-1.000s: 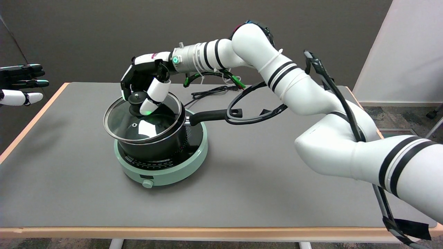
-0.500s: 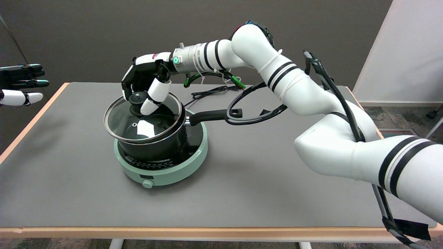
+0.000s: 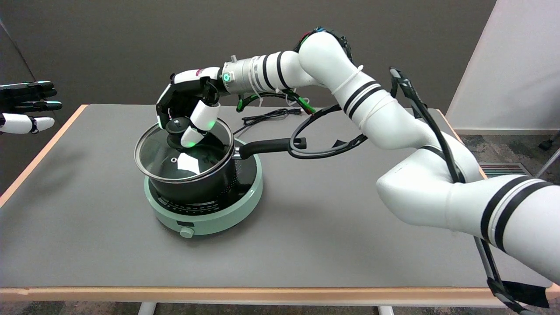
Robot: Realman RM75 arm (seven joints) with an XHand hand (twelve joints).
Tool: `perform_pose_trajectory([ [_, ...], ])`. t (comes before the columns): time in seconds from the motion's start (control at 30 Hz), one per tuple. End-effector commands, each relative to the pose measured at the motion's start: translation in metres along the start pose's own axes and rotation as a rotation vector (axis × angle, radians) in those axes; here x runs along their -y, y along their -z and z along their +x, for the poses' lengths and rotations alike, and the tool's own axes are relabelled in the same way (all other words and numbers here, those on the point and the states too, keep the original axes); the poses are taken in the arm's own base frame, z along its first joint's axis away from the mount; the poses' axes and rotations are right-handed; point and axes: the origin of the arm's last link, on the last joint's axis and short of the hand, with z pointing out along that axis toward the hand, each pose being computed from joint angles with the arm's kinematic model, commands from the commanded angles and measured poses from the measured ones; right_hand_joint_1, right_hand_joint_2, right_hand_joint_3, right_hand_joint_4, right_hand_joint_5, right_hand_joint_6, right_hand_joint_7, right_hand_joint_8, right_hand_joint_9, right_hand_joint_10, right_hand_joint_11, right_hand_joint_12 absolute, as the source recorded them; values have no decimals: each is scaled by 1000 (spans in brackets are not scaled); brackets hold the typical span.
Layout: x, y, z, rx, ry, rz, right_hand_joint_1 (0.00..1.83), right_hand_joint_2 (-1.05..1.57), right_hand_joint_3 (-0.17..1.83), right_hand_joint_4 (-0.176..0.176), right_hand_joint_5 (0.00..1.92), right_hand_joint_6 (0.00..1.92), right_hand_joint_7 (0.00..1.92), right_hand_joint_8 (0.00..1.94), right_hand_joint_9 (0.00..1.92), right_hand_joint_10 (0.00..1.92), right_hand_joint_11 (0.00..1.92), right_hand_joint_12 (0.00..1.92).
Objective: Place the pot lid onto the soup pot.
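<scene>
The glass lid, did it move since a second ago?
Yes. The glass lid slid right a little, lining up better over the soup pot on the green cooker.

No text, brand or number can be read. The mint-green induction cooker carries a ring of small white markings on its black top just under the soup pot, but they are too small to make out. The knob of the pot lid bears a pale mark, also illegible. A small magenta label sits on the back of the right hand, its print blurred.
</scene>
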Motion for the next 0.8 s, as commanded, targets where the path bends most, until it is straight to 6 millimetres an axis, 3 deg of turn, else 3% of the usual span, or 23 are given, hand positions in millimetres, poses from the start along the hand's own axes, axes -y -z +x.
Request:
perform_pose_trajectory([
  [0.03, -2, 6, -1, 0, 2, 2, 1348, 852, 712, 63, 697, 1088, 834, 1454, 760, 1917, 636, 1921],
  [0.8, -9, 4, -1, -9, -21, -9, 1348, 851, 713, 63, 695, 1091, 834, 1455, 760, 1918, 634, 1921],
])
